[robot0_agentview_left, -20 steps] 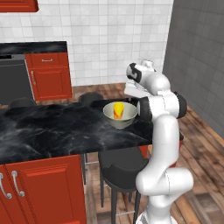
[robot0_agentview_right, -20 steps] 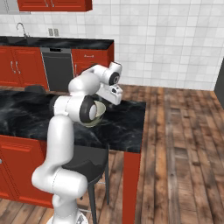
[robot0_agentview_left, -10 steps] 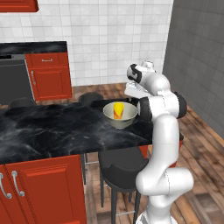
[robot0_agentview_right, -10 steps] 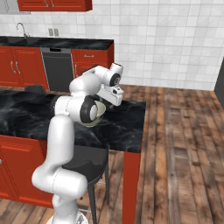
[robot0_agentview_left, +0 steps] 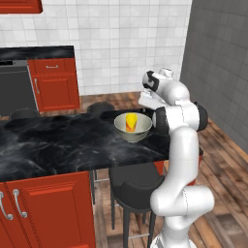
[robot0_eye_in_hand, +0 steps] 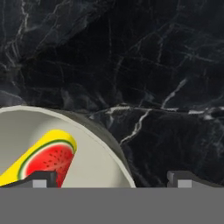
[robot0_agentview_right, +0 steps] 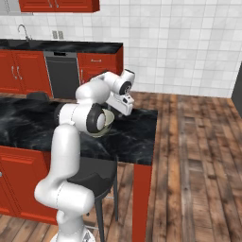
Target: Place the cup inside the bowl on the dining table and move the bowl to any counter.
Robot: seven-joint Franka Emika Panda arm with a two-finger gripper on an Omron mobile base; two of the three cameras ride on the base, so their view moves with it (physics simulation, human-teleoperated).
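Yellow cup [robot0_agentview_left: 131, 122] is sitting inside the grey-green bowl [robot0_agentview_left: 122, 130] on the dining table [robot0_agentview_left: 58, 145]. End effector [robot0_eye_in_hand: 109, 178] is hovering over the bowl's rim, jaws spread wide, gripping nothing.

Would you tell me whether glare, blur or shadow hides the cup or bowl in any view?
Left base view: evenly lit, the cup and the bowl sharp. Right base view: the arm hides most of the bowl. Hand view: crisp, no glare on the dining table.
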